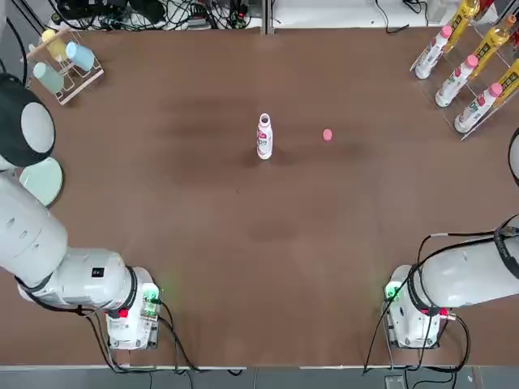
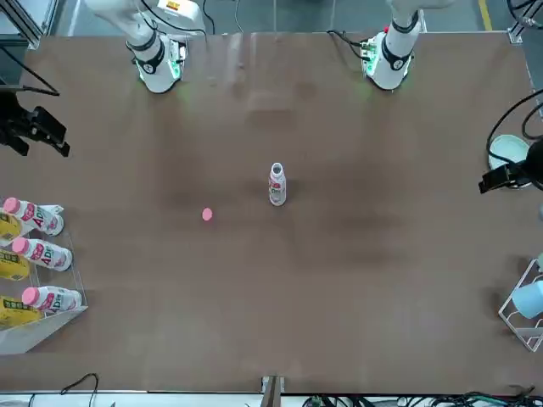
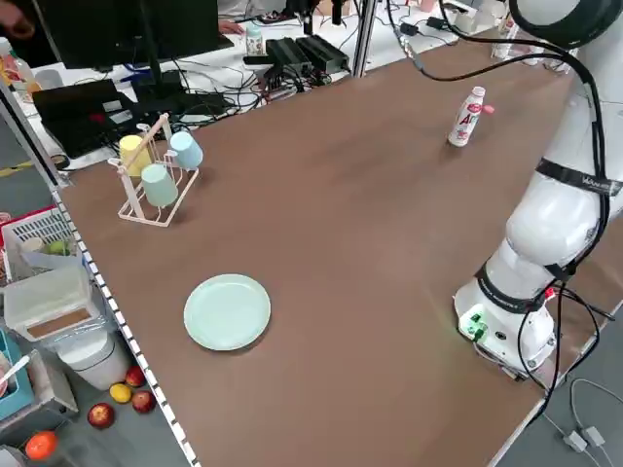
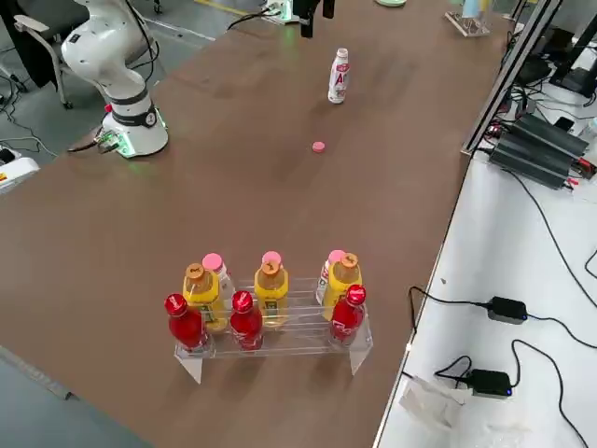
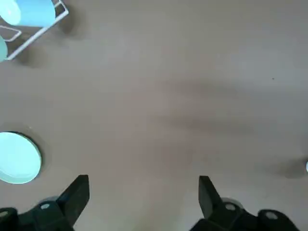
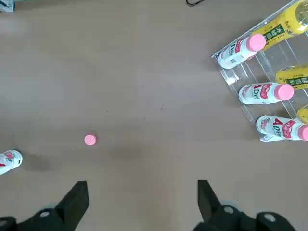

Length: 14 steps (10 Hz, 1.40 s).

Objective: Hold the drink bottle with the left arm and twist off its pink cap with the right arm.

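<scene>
On the brown table [image 1: 243, 243] the bottle [image 1: 264, 136] stands upright and uncapped near the middle, with the pink cap [image 1: 327, 135] lying apart at its 3 o'clock in the top view. The left gripper [image 5: 143, 190] and right gripper [image 6: 142, 192] both hang high above the table with fingers spread wide, holding nothing. A clear rack [image 1: 474, 73] of bottles sits toward 2 o'clock, a cup rack [image 1: 65, 65] toward 10, a pale green plate [image 1: 42, 178] at 9, and cables and electronics [image 3: 302, 53] crowd the bench beyond the far edge.
</scene>
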### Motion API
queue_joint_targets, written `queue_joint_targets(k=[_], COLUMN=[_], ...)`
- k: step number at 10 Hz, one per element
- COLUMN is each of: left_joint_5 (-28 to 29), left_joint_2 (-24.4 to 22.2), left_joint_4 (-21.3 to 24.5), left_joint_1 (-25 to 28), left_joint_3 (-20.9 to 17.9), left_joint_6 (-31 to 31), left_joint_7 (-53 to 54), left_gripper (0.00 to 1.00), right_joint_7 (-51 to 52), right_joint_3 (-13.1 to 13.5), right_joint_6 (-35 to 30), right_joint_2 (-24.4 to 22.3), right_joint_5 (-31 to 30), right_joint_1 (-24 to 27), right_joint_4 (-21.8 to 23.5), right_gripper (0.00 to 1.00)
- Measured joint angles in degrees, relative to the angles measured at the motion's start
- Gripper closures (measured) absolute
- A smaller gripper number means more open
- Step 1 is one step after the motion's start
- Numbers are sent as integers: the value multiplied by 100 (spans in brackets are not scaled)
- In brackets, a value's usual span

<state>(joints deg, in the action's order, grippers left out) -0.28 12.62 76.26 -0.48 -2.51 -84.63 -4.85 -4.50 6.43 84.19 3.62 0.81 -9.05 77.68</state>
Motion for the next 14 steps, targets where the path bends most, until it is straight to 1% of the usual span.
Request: queue_joint_targets(k=[1, 3, 5, 14], left_joint_5=[19, 28, 31, -35], left_joint_2=[-124, -430, -608, -661], left_joint_4=[38, 257, 352, 503], left_joint_1=[7, 87, 196, 204], left_joint_3=[74, 199, 237, 285], left_joint_6=[2, -11, -21, 44], left_joint_7=[-69, -109, -99, -79], left_gripper=[0, 0, 0, 0], right_joint_7=[0, 0, 2, 4], right_joint_3=[-2, -4, -3, 16], right_joint_6=[0, 0, -14, -44], right_joint_2=[0, 1, 2, 17], right_joint_5=[4, 8, 8, 8], right_joint_1=[-1, -3, -2, 13], right_joint_4=[0, 0, 0, 4], right_gripper=[0, 0, 0, 0])
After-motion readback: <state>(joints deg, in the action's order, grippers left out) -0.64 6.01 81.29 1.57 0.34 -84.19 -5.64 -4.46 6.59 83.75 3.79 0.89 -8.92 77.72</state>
